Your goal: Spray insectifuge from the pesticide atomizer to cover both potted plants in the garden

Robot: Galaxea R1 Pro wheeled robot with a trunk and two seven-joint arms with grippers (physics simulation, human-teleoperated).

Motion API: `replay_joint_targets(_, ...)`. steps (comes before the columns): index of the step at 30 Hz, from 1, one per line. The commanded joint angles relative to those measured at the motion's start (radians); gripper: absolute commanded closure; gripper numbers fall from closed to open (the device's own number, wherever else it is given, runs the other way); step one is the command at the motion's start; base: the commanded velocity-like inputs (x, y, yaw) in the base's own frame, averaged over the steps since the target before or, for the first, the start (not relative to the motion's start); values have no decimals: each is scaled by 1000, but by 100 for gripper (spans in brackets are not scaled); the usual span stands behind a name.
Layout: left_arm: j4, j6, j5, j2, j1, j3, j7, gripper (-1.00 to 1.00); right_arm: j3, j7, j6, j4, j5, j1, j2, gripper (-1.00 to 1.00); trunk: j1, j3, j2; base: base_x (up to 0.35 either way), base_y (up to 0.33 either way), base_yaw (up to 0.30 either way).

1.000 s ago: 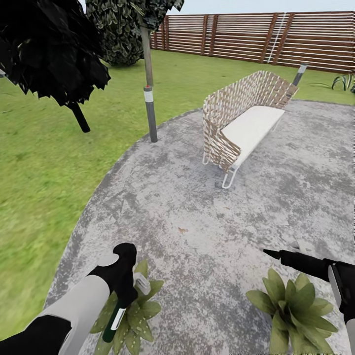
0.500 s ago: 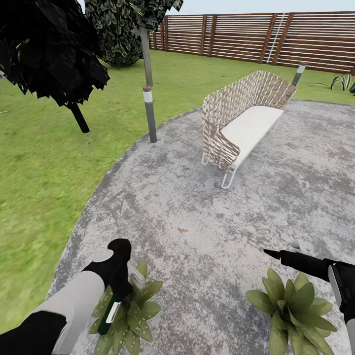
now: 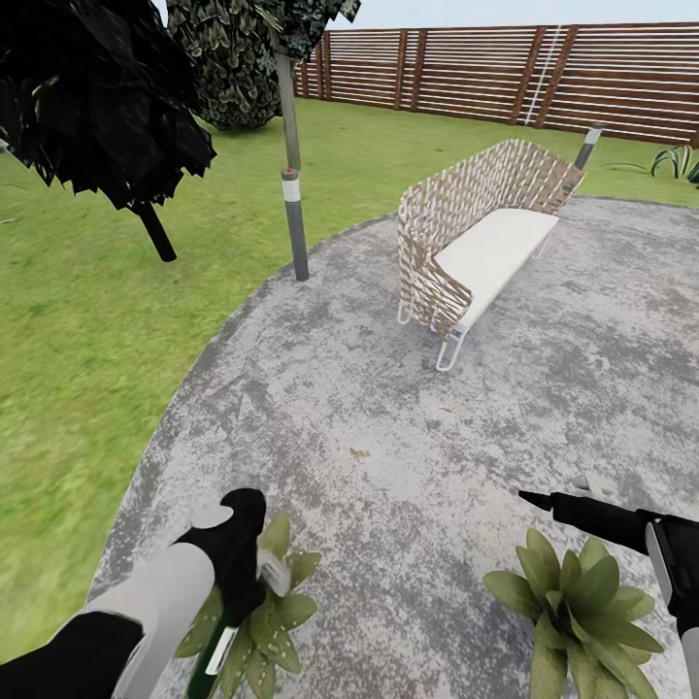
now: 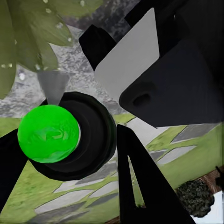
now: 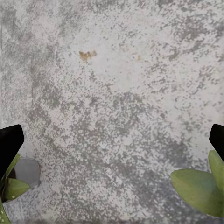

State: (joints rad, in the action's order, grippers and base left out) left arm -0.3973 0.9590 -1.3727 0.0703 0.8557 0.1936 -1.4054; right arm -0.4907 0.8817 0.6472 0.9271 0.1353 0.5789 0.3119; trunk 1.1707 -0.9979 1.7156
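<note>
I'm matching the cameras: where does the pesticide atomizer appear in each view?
Head view: pesticide atomizer at bottom left, held in the left gripper over a potted plant.
Left wrist view: its bright green end, left of centre.
Right wrist view: paving and leaves.
Shared landmark: the speckled grey paving.

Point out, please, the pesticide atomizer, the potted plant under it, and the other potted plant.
pesticide atomizer (image 3: 275, 573), head view, on its pale nozzle head.
potted plant under it (image 3: 283, 614), head view, on a right-hand leaf.
other potted plant (image 3: 582, 607), head view, on the rosette's centre.
</note>
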Motion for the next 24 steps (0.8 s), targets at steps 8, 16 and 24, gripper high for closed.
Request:
replay_joint_targets(8,43,-33,-8,-1,0,0,-11,100,-3,10,3,1,10,1,-1,-100,0,-1,0,0,0,0)
replay_joint_targets(16,19,-34,-8,-6,8,-5,-11,100,-3,10,3,1,10,1,0,-100,0,-1,0,0,0,0)
replay_joint_targets(24,17,-34,-8,-8,12,-5,-10,100,-3,10,3,1,10,1,0,-100,0,-1,0,0,0,0)
